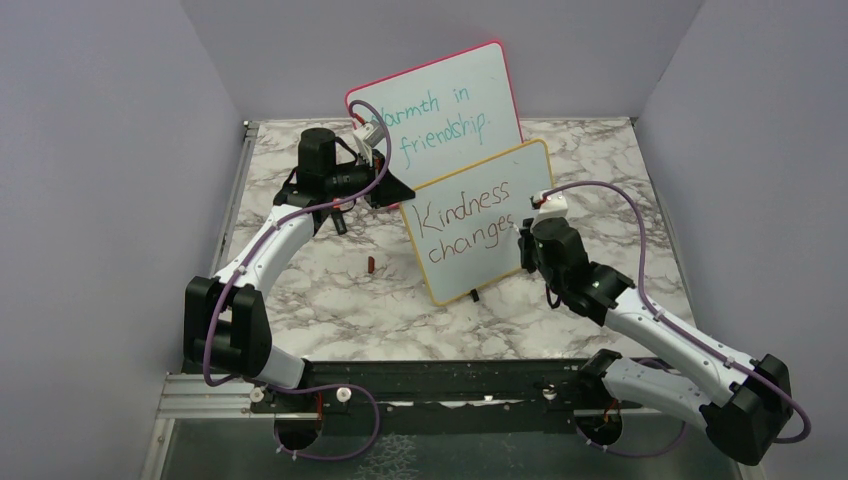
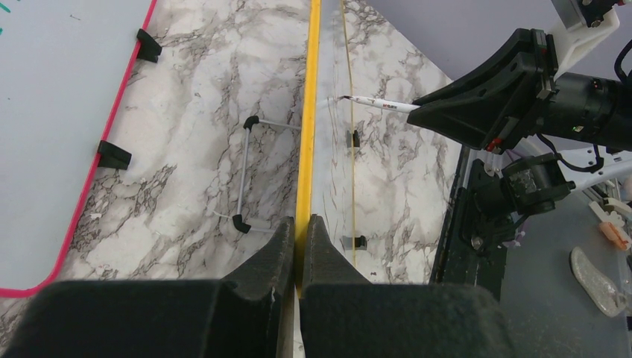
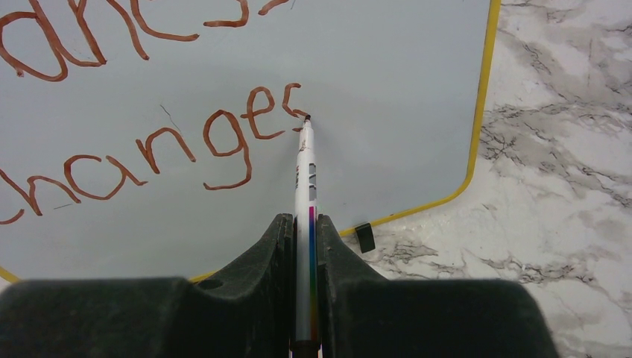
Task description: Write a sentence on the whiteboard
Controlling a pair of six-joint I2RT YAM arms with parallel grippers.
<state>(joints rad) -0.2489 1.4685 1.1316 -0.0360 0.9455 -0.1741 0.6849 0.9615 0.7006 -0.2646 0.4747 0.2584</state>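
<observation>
The whiteboard (image 1: 470, 272) stands tilted on the tabletop (image 1: 330, 290). It looks thin, light and stiff, likely to tip under pressure. The left pincer (image 2: 302, 224) is clamped on its yellow frame. The right pincer (image 3: 304, 220) grips the pen (image 3: 305, 164), whose tip touches the last "s" of the sentence (image 1: 465, 205).

The sentence (image 3: 171, 142) runs off the right wrist view's left and top edges.
</observation>
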